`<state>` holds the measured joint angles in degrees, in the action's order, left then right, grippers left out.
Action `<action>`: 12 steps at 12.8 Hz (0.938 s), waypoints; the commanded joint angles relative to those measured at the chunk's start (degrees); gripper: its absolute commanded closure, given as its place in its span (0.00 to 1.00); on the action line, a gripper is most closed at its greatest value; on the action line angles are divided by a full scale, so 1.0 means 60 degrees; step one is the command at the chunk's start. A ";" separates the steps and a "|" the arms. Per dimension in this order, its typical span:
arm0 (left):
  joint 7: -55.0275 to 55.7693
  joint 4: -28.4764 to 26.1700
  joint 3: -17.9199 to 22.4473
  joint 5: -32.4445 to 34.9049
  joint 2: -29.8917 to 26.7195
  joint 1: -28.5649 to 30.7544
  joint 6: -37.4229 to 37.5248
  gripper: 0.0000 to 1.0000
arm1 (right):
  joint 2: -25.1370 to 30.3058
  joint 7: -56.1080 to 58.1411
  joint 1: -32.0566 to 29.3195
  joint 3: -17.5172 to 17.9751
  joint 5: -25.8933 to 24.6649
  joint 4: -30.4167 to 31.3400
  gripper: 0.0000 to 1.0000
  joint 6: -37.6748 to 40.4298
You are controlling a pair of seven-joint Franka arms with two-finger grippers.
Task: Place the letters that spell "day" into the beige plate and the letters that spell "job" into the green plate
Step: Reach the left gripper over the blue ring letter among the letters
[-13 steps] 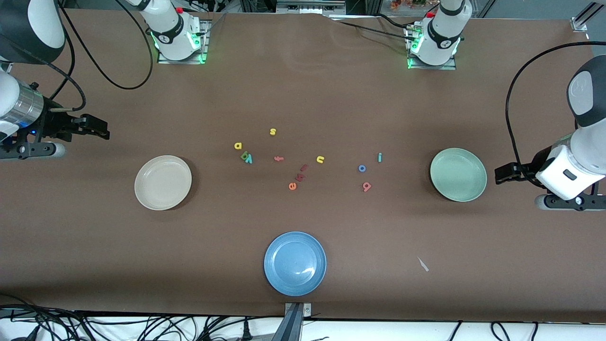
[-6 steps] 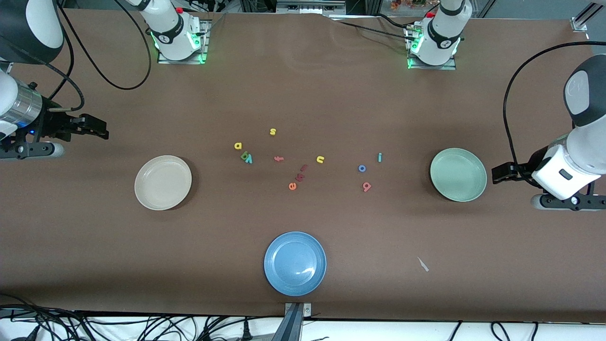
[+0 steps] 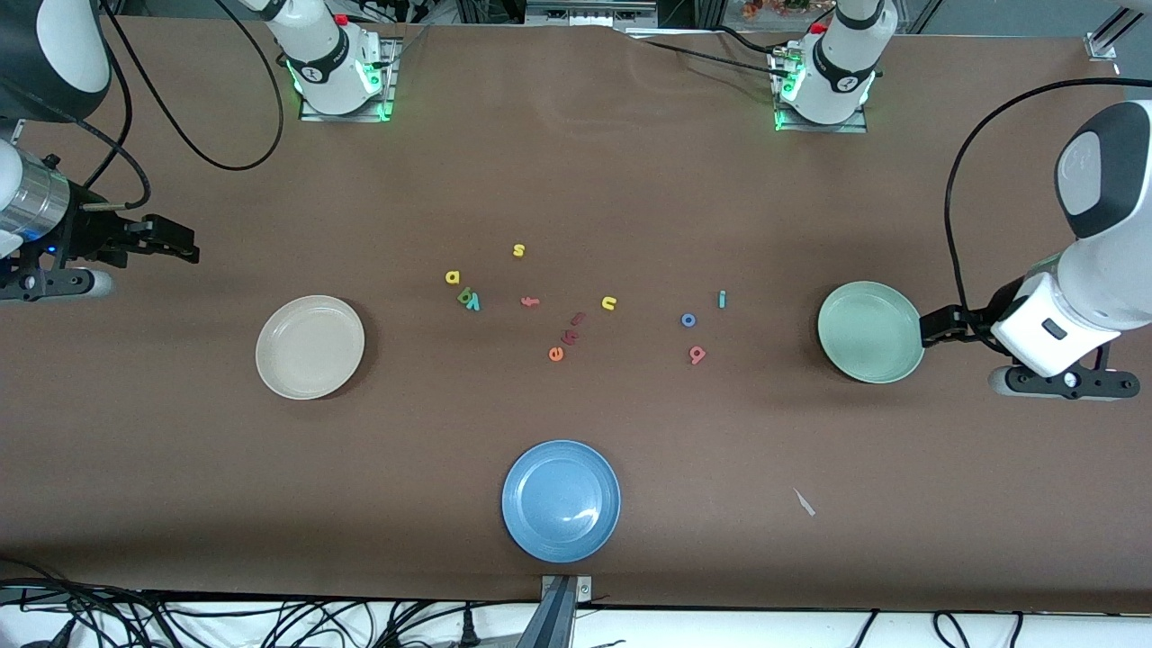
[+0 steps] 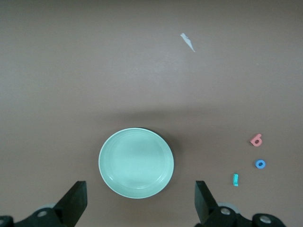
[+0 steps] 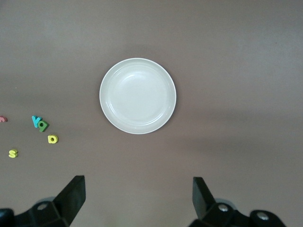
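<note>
Both plates are bare: left gripper (image 3: 929, 326) spread wide beside the green plate (image 3: 870, 332), right gripper (image 3: 184, 245) likewise near the beige plate (image 3: 310, 346).

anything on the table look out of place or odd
One thing: a small white scrap lies on the brown table, nearer the camera than the green plate. It looks like stray litter, neither a letter nor a plate. All three plates sit flat and empty.

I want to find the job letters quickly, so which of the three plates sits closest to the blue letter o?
The green plate, at the left arm's end of the table. The blue o lies closer to it than to the blue plate or the beige plate.
</note>
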<state>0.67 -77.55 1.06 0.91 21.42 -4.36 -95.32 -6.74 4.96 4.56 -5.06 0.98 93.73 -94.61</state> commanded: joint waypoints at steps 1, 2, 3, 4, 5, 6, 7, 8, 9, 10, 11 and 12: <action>-0.0125 -0.0053 -0.0219 -0.0342 -0.0171 -0.0035 0.0198 0.00 | 0.0097 0.0170 -0.0012 -0.0021 0.0188 0.0009 0.00 0.0152; -0.0097 -0.0068 -0.0467 -0.0357 -0.0171 -0.0021 0.0212 0.00 | 0.0068 0.0214 -0.0027 -0.0050 0.0188 0.0009 0.00 0.0080; 0.0020 -0.0112 -0.0600 -0.0357 -0.0171 -0.0020 0.0212 0.00 | 0.0054 0.0243 -0.0042 -0.0051 0.0203 -0.0006 0.00 0.0050; 0.0325 -0.0155 -0.0819 -0.0371 -0.0157 -0.0035 0.0212 0.00 | 0.0053 0.0229 -0.0013 -0.0036 0.0261 0.0009 0.00 0.0050; 0.0561 -0.0214 -0.1067 -0.0444 -0.0142 -0.0021 0.0212 0.00 | 0.0053 0.0200 0.0002 -0.0021 0.0262 0.0038 0.00 0.0065; 0.0751 -0.0302 -0.1157 -0.0677 -0.0127 -0.0020 0.0227 0.00 | 0.0053 0.0243 -0.0027 -0.0050 0.0262 0.0038 0.00 0.0108; 0.1116 -0.0418 -0.1245 -0.0955 -0.0127 -0.0078 0.0227 0.00 | 0.0039 0.0243 -0.0042 -0.0065 0.0276 0.0067 0.00 0.0065; 0.1772 -0.0492 -0.1376 -0.1146 -0.0084 -0.0123 0.0227 0.00 | 0.0010 0.0243 -0.0042 -0.0051 0.0276 0.0068 0.00 0.0021; 0.2243 -0.0551 -0.1551 -0.1148 -0.0011 -0.0195 0.0212 0.00 | -0.0034 0.0229 -0.0013 -0.0036 0.0276 0.0082 0.00 -0.0023; 0.2581 -0.0725 -0.1684 -0.1148 0.0034 -0.0240 0.0140 0.00 | -0.0034 0.0243 -0.0027 -0.0036 0.0276 0.0155 0.00 0.0020; 0.2874 -0.0916 -0.1844 -0.1148 0.0063 -0.0269 0.0023 0.00 | -0.0034 0.0243 -0.0027 -0.0050 0.0276 0.0155 0.00 0.0021; 0.3124 -0.1237 -0.1991 -0.1148 0.0063 -0.0284 -0.0283 0.00 | -0.0049 0.0243 -0.0042 -0.0051 0.0276 0.0126 0.00 -0.0023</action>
<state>16.49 -82.04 -10.01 -4.67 22.11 -5.70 -94.72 -7.29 5.25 4.58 -5.20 1.45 94.25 -94.55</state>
